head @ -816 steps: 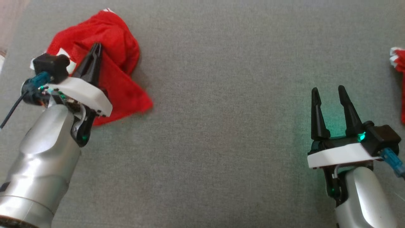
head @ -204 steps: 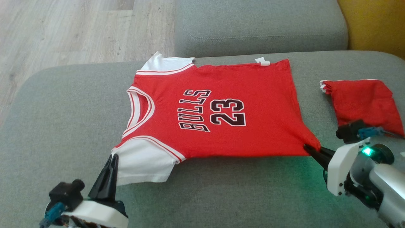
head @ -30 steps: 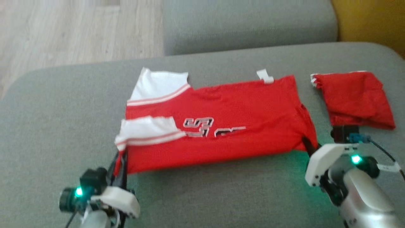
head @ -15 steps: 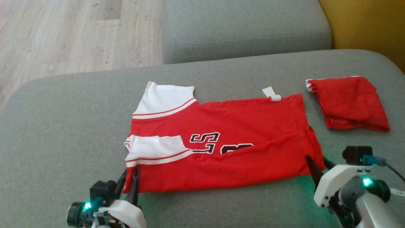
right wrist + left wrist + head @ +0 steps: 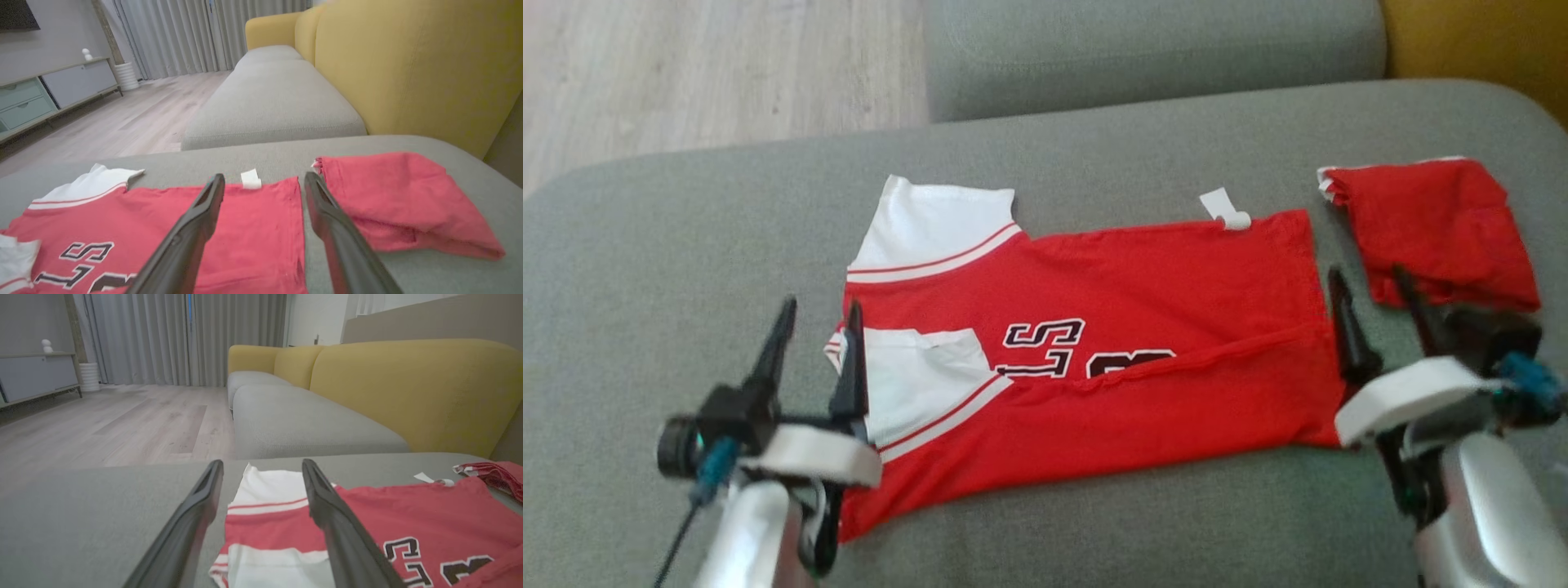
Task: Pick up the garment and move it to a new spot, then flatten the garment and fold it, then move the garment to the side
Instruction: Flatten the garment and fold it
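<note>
The garment [image 5: 1143, 327], a red jersey with white sleeves, lies flat across the middle of the grey cushion [image 5: 686, 245], neck end toward the robot's left and hem toward its right. Its near long edge is folded up over the body, and the folded edge runs slantwise across the black lettering and hides its lower half. One white sleeve [image 5: 915, 376] lies doubled onto the red, while the other juts out at the far left corner. A small white tag [image 5: 1225, 211] sticks out from the far edge near the hem. The left gripper [image 5: 821, 305] stands at the neck end with its fingers well apart. One finger is over bare cushion and the other is at the folded sleeve's edge; the head view is blurred, so contact there cannot be told. The right gripper [image 5: 1365, 273] is at the hem, fingers likewise spread and holding nothing. They straddle the narrow strip between the hem and a second red cloth [image 5: 1437, 229], which lies folded just beside the jersey. Broad bare cushion spreads to the left of the jersey and along its near side, with a narrower band beyond its far edge. Past the cushion's rounded far rim are wooden floor [image 5: 686, 65], another grey seat [image 5: 1143, 41] and a yellow backrest [image 5: 1478, 33].
</note>
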{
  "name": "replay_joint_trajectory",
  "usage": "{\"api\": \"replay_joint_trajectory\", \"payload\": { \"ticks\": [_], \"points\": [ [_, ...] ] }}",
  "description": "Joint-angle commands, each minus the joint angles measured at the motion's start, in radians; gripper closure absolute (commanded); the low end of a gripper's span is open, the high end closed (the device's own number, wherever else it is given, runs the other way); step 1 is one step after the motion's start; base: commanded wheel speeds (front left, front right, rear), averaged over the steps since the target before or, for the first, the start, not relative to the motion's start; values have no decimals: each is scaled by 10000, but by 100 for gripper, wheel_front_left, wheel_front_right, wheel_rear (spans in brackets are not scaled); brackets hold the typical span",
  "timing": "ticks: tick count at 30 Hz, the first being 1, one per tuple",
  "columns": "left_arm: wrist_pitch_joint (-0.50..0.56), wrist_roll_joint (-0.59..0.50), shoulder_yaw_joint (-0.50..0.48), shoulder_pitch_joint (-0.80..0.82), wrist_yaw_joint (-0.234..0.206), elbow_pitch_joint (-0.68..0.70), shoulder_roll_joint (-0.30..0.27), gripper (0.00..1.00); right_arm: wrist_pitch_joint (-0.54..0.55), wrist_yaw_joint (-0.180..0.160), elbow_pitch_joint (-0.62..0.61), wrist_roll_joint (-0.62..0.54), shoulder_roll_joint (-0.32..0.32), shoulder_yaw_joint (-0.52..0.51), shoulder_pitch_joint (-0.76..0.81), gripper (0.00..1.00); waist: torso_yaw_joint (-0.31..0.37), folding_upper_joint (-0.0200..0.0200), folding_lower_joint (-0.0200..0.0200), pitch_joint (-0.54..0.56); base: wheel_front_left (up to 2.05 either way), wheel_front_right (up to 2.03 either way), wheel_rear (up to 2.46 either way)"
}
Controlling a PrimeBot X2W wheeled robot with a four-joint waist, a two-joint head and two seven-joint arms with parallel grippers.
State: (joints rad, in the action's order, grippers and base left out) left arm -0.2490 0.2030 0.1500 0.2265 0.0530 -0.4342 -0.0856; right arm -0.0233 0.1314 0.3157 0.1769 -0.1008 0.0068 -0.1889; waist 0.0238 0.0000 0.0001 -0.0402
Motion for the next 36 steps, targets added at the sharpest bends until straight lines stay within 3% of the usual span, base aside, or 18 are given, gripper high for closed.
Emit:
{"api": "replay_joint_trajectory", "payload": {
  "ticks": [1, 9, 17, 23, 27, 31, 36],
  "points": [
    [-106, 16, -428, 799, 91, 449, -246, 0, -360, -7, -488, -223, 64, 6, -811, 0, 83, 0, -1, -369, 0, 0, 0],
    [396, -190, -152, 2623, 447, -66, -982, 0, -588, -7, -432, -554, 222, -61, -1923, 0, 428, 0, -1, -1422, 0, 0, 0],
    [2428, 103, 825, 5237, 762, -1508, -2326, 0, -877, -7, -239, -713, 303, 227, -3393, 0, 1001, 0, -1, -2826, 0, 0, 0],
    [4275, 1458, 2581, 6797, 773, -2492, -3550, 0, -1049, -7, -99, -741, 313, 425, -4134, 0, 1432, 0, -1, -3539, 0, 0, 0],
    [4761, 2185, 3500, 7518, 774, -2805, -4354, 0, -1157, -7, -34, -728, 346, 569, -4420, 0, 1700, 0, -1, -3911, 0, 0, 0],
    [4998, 2747, 4114, 8088, 775, -3202, -4796, 0, -1235, -7, -3, -694, 376, 621, -4566, 0, 1885, 0, -1, -4217, 0, 0, 0],
    [5115, 3379, 4766, 8479, 775, -3573, -4873, 0, -1333, -7, 41, -613, 423, 526, -4595, 0, 2046, 0, -1, -4421, 0, 0, 0]
  ]
}}
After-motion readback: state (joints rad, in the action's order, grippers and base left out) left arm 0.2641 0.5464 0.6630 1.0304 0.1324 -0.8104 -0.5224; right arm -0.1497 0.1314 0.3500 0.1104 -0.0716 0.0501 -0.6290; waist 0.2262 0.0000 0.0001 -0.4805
